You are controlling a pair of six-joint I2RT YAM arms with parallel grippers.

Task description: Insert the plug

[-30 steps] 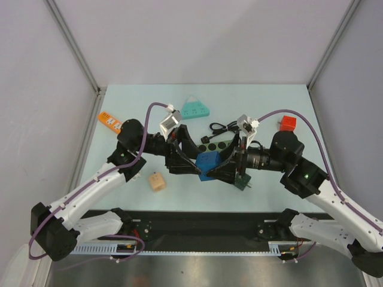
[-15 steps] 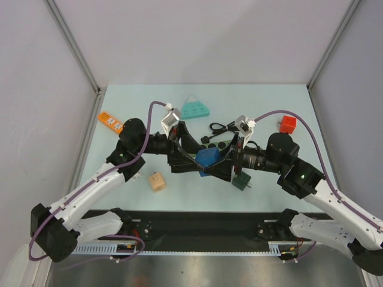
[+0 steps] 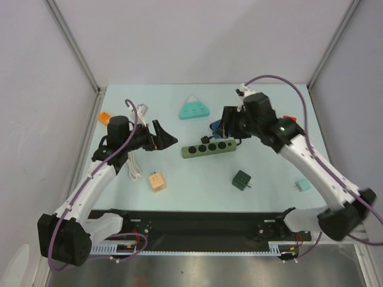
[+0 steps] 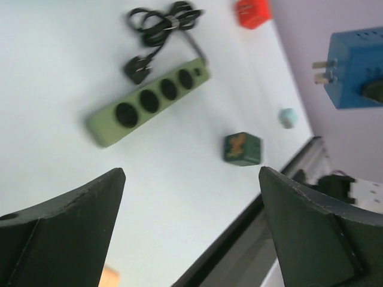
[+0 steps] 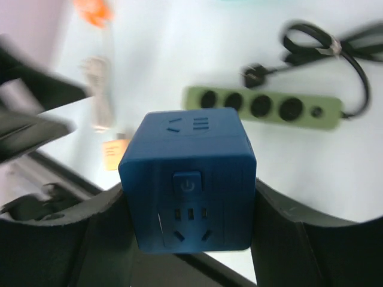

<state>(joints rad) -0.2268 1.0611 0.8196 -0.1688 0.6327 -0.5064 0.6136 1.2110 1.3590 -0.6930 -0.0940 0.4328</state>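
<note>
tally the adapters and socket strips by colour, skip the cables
blue: 1, blue plastic cube adapter
red: 1, red cube adapter
green: 2, long olive-green socket strip, dark green cube adapter
teal: 2, teal triangular socket block, small pale teal plug
orange: 1, orange flat block
tan: 1, tan cube adapter
total: 8

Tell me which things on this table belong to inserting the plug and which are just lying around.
For the job: blue cube plug, held between the fingers of the right gripper; green power strip.
Lying about: teal triangular strip, orange strip, tan cube, dark green cube, red cube, small teal plug.
</note>
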